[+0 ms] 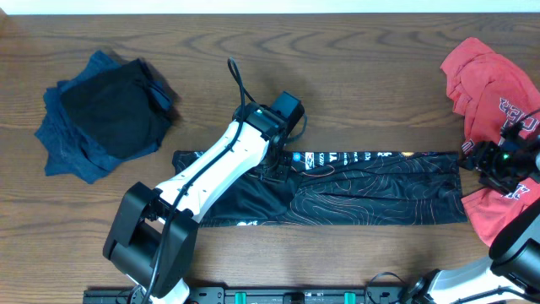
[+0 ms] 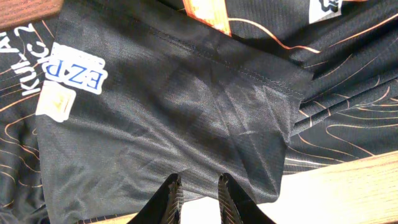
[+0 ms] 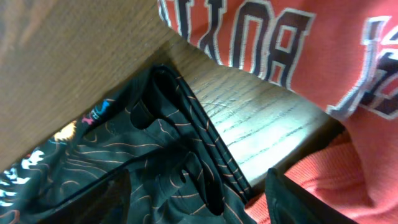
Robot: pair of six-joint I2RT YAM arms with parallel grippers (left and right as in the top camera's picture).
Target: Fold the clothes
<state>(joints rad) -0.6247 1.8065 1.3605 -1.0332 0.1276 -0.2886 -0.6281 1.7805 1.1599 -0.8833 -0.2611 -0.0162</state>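
Fingers of my right hand (image 3: 202, 200) stand wide apart, straddling the right end of the jersey (image 3: 186, 155). Its stacked edges lie between them, unclamped. My left hand (image 2: 198, 194) has its fingers close together low over the jersey's plain panel, near a stitched hem. They pinch no cloth.

The jersey lies as a long, narrow band running left to right across the middle of the table (image 1: 337, 59). I judge the lengthwise fold done and a crosswise fold due. To do it well, I should close my right hand on all the layers at that end, not just the top one. I should lift only enough to clear the band, carry the end leftward, and lay it down square with the near and far edges. My left hand should keep the middle pinned so the band does not slide.

A red shirt (image 3: 348, 62) sits just beside my right fingers, so I could catch it by mistake.

No container is in view. The red shirt at right and a blue pile (image 1: 105, 114) at far left lie straight on the table.
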